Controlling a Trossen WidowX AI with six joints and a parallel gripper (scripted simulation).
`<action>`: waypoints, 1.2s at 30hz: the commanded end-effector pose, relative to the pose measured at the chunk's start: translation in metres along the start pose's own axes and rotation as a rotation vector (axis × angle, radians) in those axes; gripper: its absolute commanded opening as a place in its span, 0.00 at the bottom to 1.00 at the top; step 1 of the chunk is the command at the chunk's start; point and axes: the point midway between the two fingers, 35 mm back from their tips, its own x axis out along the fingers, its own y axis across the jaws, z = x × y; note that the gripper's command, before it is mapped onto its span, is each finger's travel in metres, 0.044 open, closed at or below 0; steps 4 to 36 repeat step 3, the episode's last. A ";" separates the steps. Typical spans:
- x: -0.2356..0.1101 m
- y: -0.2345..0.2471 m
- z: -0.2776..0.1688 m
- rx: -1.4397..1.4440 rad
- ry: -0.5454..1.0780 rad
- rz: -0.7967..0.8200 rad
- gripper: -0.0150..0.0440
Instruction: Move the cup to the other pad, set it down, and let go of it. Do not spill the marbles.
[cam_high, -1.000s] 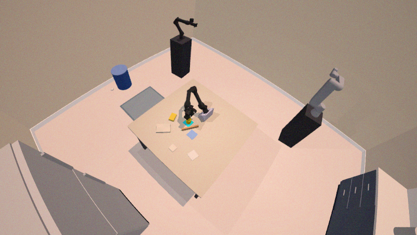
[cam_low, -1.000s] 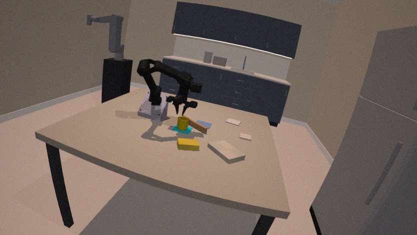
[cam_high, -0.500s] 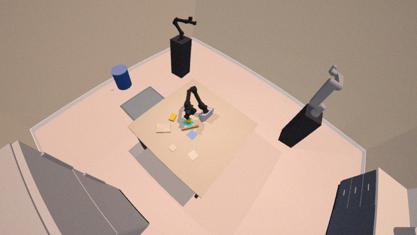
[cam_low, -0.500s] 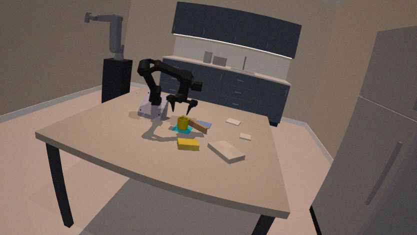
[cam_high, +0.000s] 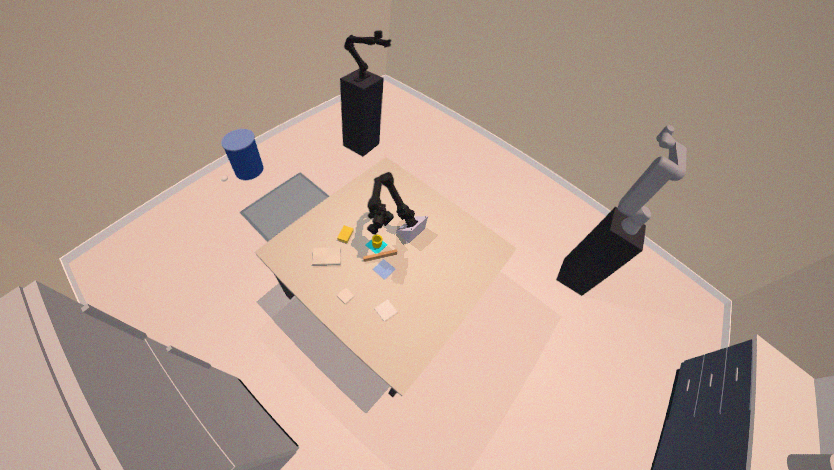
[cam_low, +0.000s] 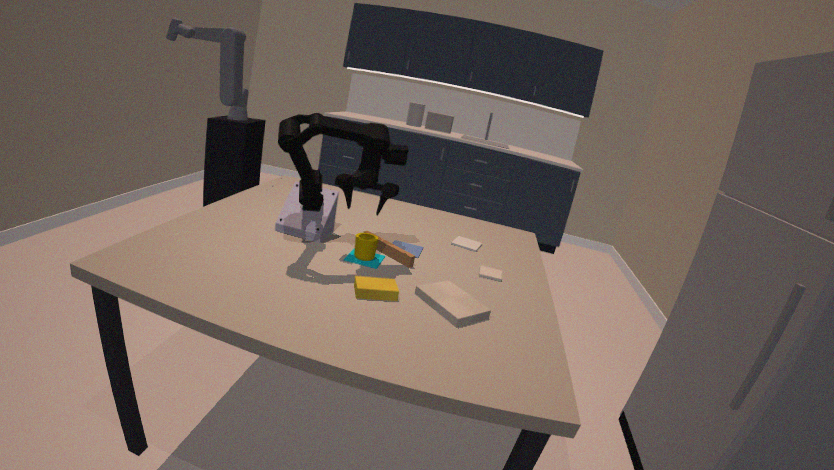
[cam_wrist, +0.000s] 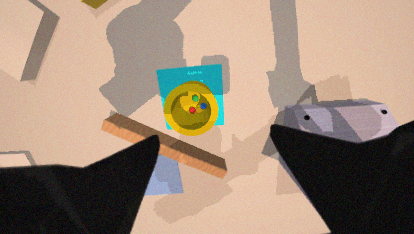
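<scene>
Wrist view shows the yellow cylindrical cup standing upright on the flat teal square pad, red, green and blue marbles inside. Just beside it lies a brown wooden bar, with a pale blue square pad beyond. The black parallel-jaw gripper hovers above, spread wide, grasping nothing. Judging by this, placement and release look done; what remains is backing away without knocking the cup.
</scene>
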 end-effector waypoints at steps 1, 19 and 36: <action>0.000 0.000 0.000 0.000 0.000 0.000 1.00; 0.000 0.000 0.000 0.000 0.000 0.000 1.00; 0.000 0.000 0.000 0.000 0.000 0.000 1.00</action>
